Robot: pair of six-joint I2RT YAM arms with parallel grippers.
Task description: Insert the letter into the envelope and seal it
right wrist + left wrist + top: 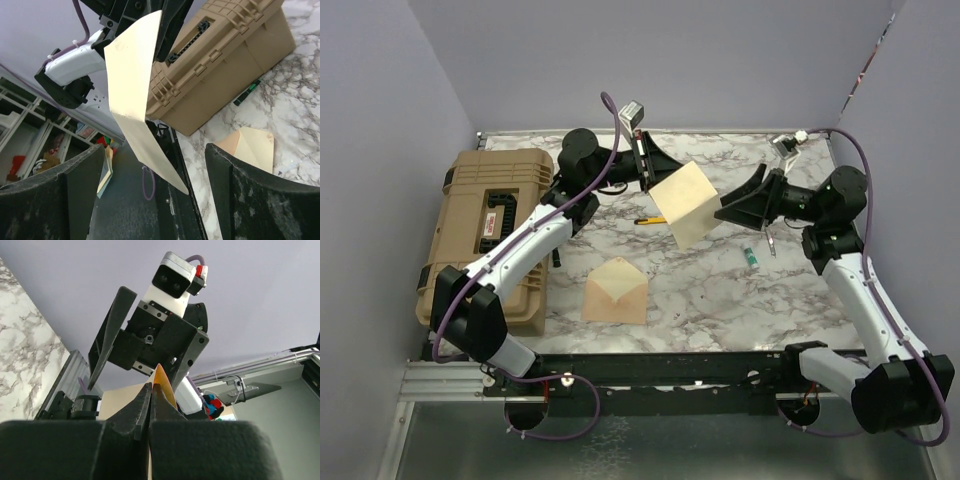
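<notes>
Marble-pattern counter (720,290), lavender walls, tan hard case (490,230) along the left side.

- Letter (687,205): off the counter, held in the air over the middle, tilted on one corner. The sheet bends along a crease across its width.
- Left hand (151,390): clenched on the letter's upper-left edge. In the left wrist view the fingers meet with the paper's edge pinched between them.
- Right hand (732,208): released, fingers spread wide, just beside the letter's right edge. In the right wrist view the lower corner of the sheet hangs between the two fingers. No contact that I can make out.
- Envelope (616,292): flat on the counter, nearer the arm bases and well apart from the letter. Flap open, pale inside showing. Nothing holds it.

Step in hand (judgement): mid-air handling of the letter, probably a regrip or a handover between hands. Insertion not begun, sealing not begun.

Next move calls for: the right hand closing squarely on the free edge without crumpling it. The sheet must then come down level with the envelope mouth, with one hand pinning the envelope so it does not slide.
</notes>
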